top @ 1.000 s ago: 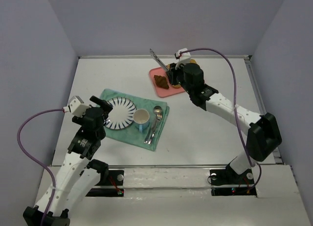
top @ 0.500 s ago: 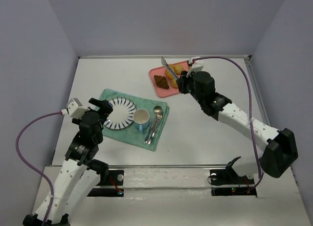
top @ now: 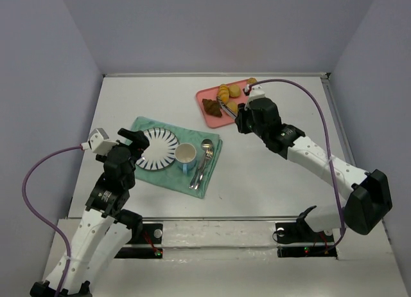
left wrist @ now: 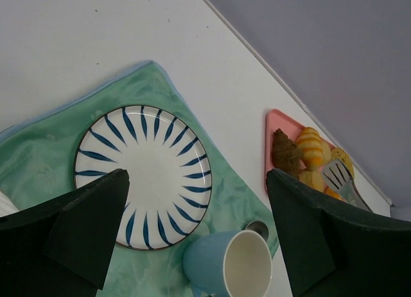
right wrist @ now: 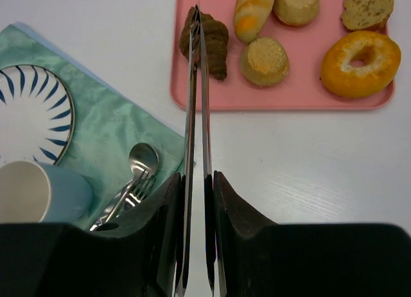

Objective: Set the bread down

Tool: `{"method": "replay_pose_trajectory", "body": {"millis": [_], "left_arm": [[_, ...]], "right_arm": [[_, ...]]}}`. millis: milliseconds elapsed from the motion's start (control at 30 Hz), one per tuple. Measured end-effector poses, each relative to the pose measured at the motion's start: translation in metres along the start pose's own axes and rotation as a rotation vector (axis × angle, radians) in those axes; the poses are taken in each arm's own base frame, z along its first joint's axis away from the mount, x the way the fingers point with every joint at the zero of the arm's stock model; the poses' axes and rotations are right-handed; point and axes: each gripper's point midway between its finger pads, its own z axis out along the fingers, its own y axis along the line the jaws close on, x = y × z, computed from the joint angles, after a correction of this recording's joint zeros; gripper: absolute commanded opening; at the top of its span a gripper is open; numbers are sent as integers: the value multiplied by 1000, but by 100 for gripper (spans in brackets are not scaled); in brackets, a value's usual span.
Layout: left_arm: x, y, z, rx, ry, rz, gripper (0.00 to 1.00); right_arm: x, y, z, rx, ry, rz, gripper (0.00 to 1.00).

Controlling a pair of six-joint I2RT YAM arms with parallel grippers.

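bread (right wrist: 265,61): small round golden-yellow bun, laid mid pink tray (right wrist: 289,99); tongs (right wrist: 196,85) clamped by right gripper (right wrist: 196,179); left gripper (left wrist: 196,175) spread open.

Top external: fixed, high behind both arm bases, looking down on the whole surface (top: 270,168). Left wrist: low, close, raking across striped plate (left wrist: 142,175) toward pink tray (left wrist: 275,121). Right wrist: near, steeply down along the tongs (right wrist: 196,65); both wrist views share plate, tray, cup (right wrist: 38,194).
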Motion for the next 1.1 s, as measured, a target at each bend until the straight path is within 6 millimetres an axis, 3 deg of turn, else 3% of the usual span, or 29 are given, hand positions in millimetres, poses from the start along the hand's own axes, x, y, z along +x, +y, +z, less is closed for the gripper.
{"method": "replay_pose_trajectory", "body": {"millis": [300,433,933,1100], "left_arm": [[4,2,1,-4,5,5,99],[4,3,1,-6,6,6,99],[5,4,1,-6,7,6,99],[4,3,1,-5,6,5,99]], "right_arm": [[22,-17,10,105,75,-7,38],[16,-23,9,147,60,-1,45],[10,-28,11,186,54,0,45],[-13,-31,14,225,15,-8,45]]}}
